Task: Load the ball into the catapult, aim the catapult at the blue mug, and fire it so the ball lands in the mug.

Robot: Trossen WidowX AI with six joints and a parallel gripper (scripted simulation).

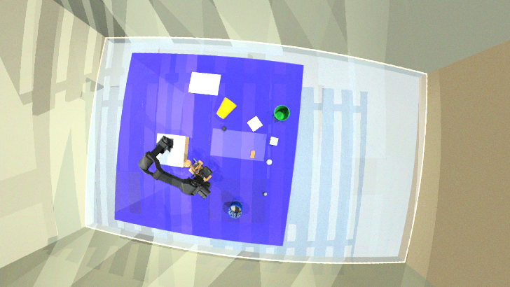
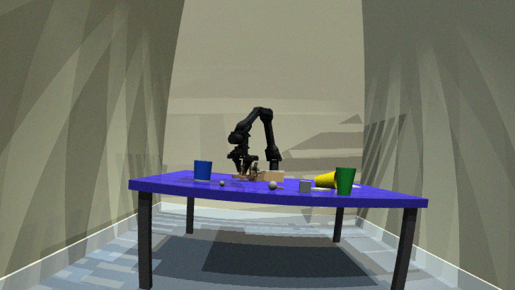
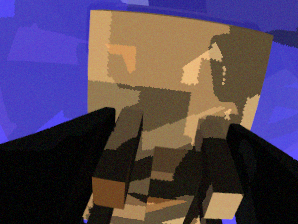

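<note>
The tan wooden catapult (image 1: 195, 167) (image 2: 237, 177) (image 3: 160, 50) stands on the table (image 1: 153, 199) (image 2: 172, 187) beside the white-topped box. My gripper (image 1: 202, 176) (image 2: 242, 172) (image 3: 172, 125) reaches down over it and is shut on its wooden uprights, one finger against each outer side. The blue mug (image 1: 235, 215) (image 2: 202, 170) stands upright, apart from the catapult. A light grey ball (image 1: 269, 162) (image 2: 272, 185) and a smaller grey ball (image 1: 265, 194) (image 2: 221, 183) lie on the table away from the catapult. I cannot tell whether a ball sits in the catapult.
The white-topped box (image 1: 178, 151) (image 2: 272, 176) is by the arm's base. A yellow cup (image 1: 225, 108) (image 2: 325, 180) lies on its side. A green cup (image 1: 286, 113) (image 2: 344, 181) stands upright. A white cube (image 1: 273, 141) (image 2: 305, 186), an orange piece (image 1: 252, 154) and a dark ball (image 1: 223, 128) lie around.
</note>
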